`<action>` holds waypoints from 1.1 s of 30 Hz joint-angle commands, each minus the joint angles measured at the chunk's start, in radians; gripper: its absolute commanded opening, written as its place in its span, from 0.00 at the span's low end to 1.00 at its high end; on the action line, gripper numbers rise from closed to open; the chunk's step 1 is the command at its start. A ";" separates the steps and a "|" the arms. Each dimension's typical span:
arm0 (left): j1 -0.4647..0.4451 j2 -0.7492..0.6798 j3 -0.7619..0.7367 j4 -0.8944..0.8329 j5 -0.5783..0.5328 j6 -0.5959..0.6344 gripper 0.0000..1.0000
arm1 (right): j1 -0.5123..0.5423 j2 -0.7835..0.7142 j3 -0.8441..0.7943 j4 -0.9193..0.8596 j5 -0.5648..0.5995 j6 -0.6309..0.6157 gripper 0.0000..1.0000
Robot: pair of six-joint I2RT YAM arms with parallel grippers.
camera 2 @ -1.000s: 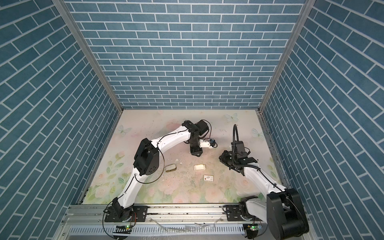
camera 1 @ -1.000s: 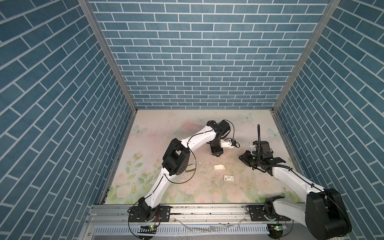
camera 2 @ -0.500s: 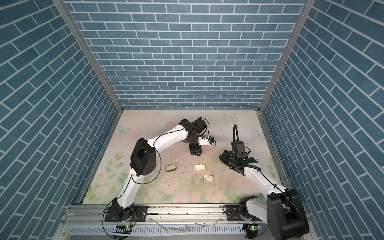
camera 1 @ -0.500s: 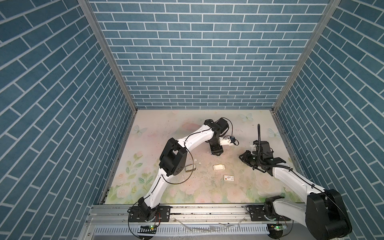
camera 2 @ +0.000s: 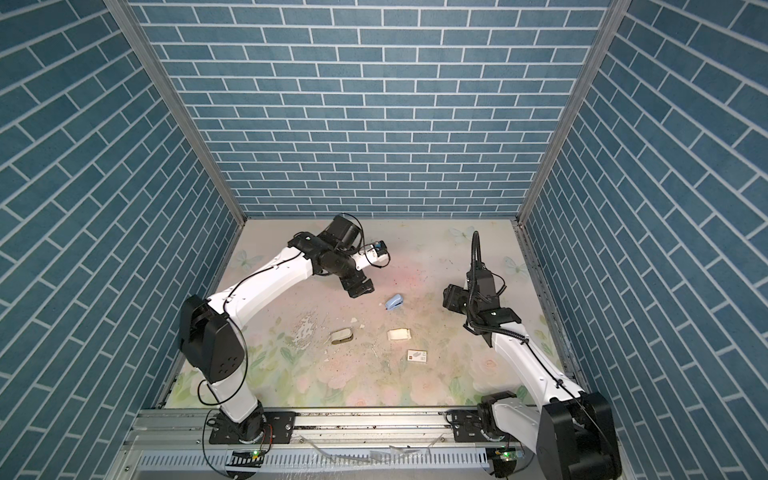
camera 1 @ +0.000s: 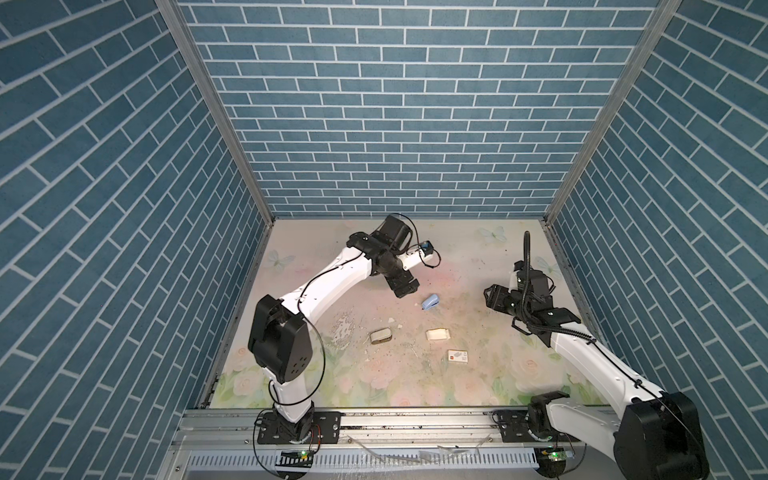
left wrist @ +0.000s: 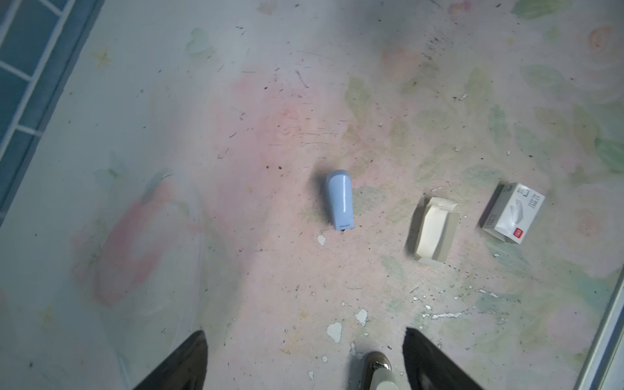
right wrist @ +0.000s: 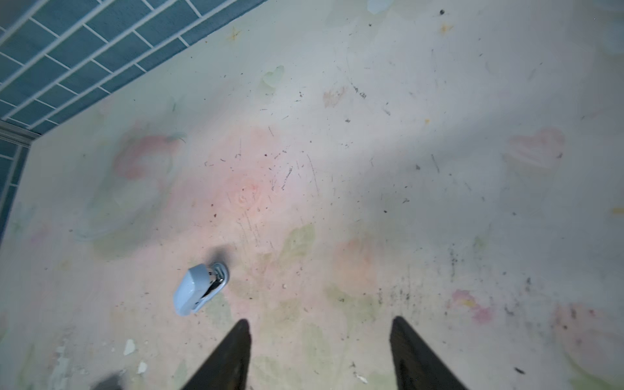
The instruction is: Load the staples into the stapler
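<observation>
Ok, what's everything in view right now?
small light-blue plastic stapler: one, light blue, mid-table, ungripped
rounded beige-and-olive object, perhaps another stapler: one, front-left of the blue one
cream cardboard tray: one, cream, right of that object
white printed cardboard box: one, white, front-right of the tray
floral table mat: one, pastel, speckled with debris
left gripper: one, black, open, empty, behind-left of the blue stapler
right gripper: one, black, open, empty, right of it

Floral tabletop, blue brick walls.
</observation>
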 commanded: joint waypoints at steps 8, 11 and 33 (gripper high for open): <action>0.235 -0.293 -0.382 0.282 0.022 -0.169 1.00 | -0.008 -0.093 -0.116 0.285 0.306 -0.312 0.80; 0.321 -0.381 -0.527 0.436 0.027 -0.236 1.00 | -0.021 -0.098 -0.165 0.382 0.387 -0.392 0.84; 0.597 -0.513 -1.320 1.626 0.026 -0.354 0.99 | -0.293 0.241 -0.336 1.006 0.094 -0.433 0.87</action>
